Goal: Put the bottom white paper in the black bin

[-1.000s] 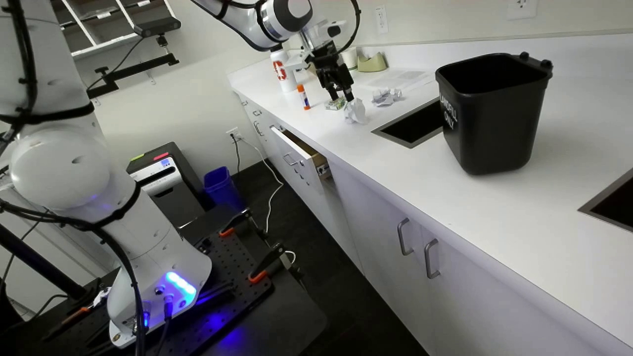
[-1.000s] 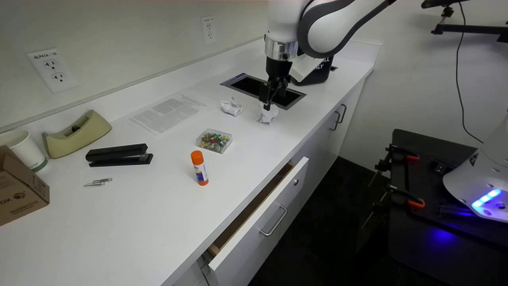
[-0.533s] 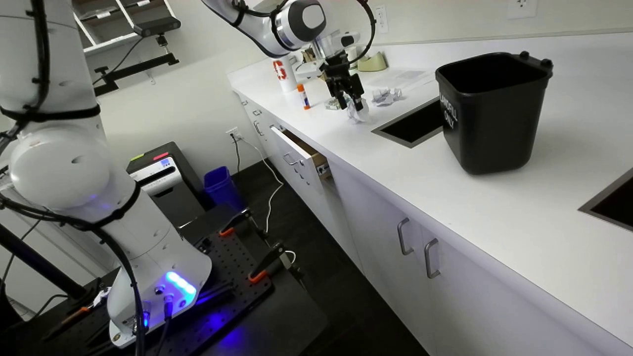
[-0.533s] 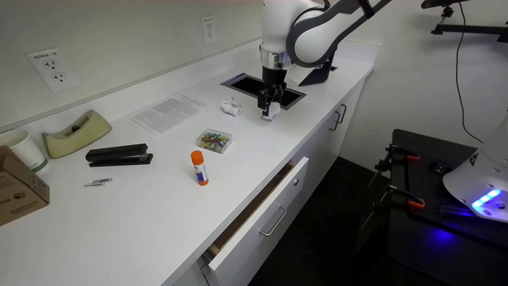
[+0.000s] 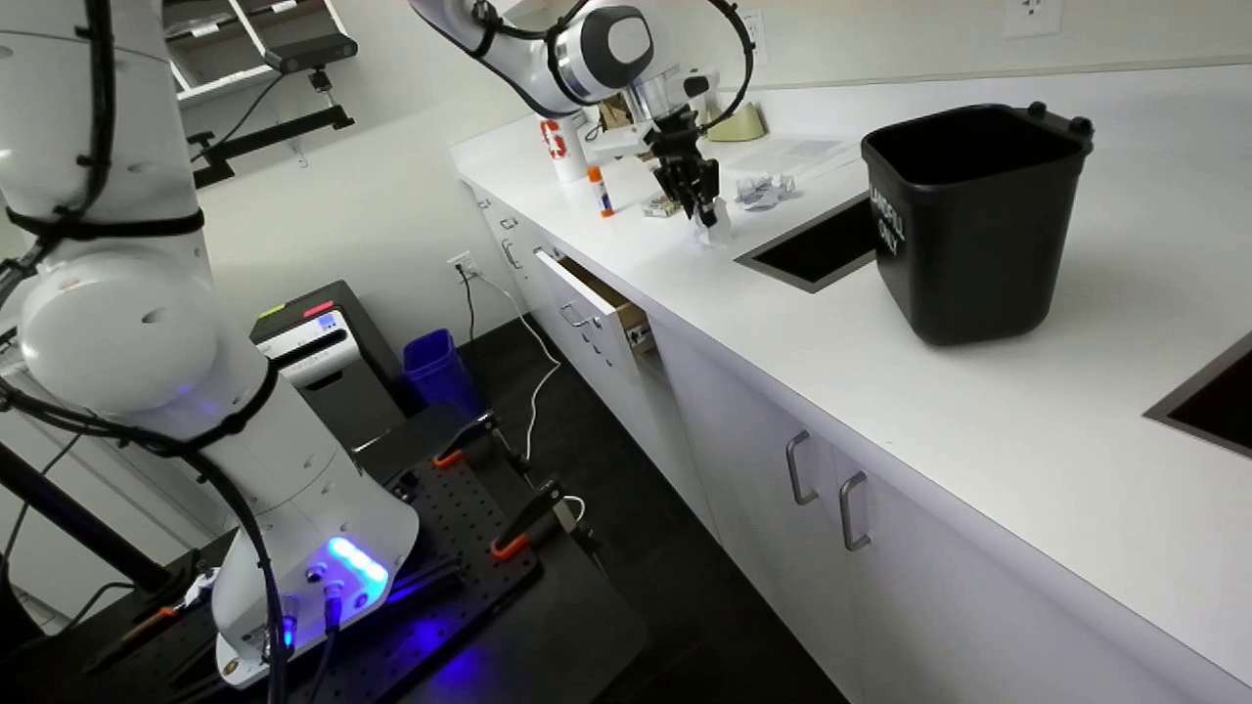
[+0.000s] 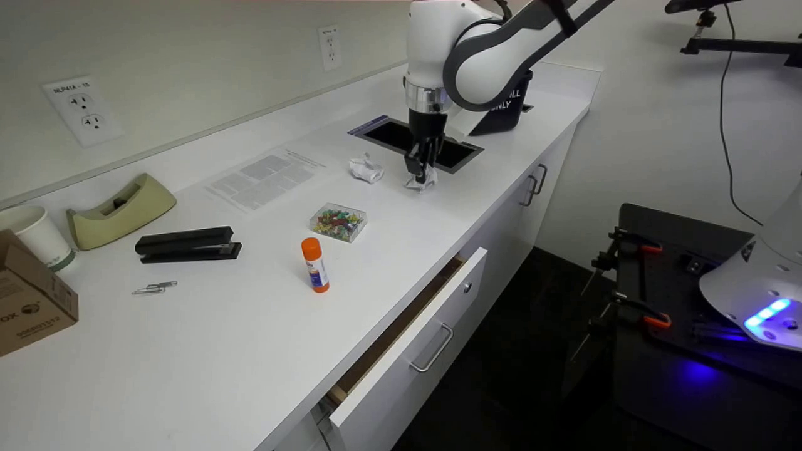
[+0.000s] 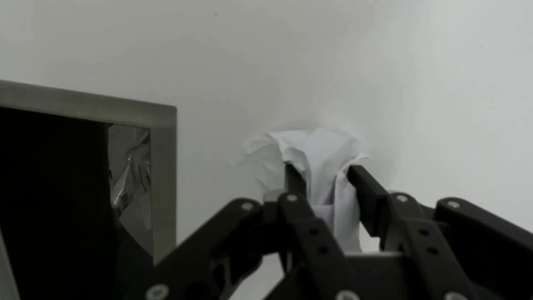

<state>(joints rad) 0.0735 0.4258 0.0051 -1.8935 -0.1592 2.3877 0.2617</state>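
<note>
"Claw [image 7: 325,177] first, in the wrist view: how is it set?"

"It is closed on the bottom white paper [image 7: 325,150], which is pinched between the jaws, its crumpled edge flared just beyond the tips. At the left of that view, the metal rim of a sink [image 7: 164,179] is seen, near the paper but apart from it"

"And in an exterior view, how is the black bin [image 5: 978,244] placed?"

"It is stood upright on the tabletop [image 5: 1076,411], with LANDFILL ONLY printed on its wall. It is set well apart from the claw, and the sink is seen between the two. A second crumpled paper [image 5: 765,192] is shown near the gripped one"

"What is found in an exterior view, around the glue stick [image 6: 315,265]?"

"It is stood on end, with a box of pushpins [image 6: 338,222] placed between it and the papers. A stapler [image 6: 187,244], a tape dispenser [image 6: 125,213] and some paper clips [image 6: 153,287] are spread out near a cardboard box [image 6: 34,300], and a drawer [image 6: 388,391] is set partway out below. The bin is partly hidden by the arm [image 6: 432,50]. The gripped paper is seen low at the claw's tips; whether the tabletop is touched by it cannot be told"
</note>
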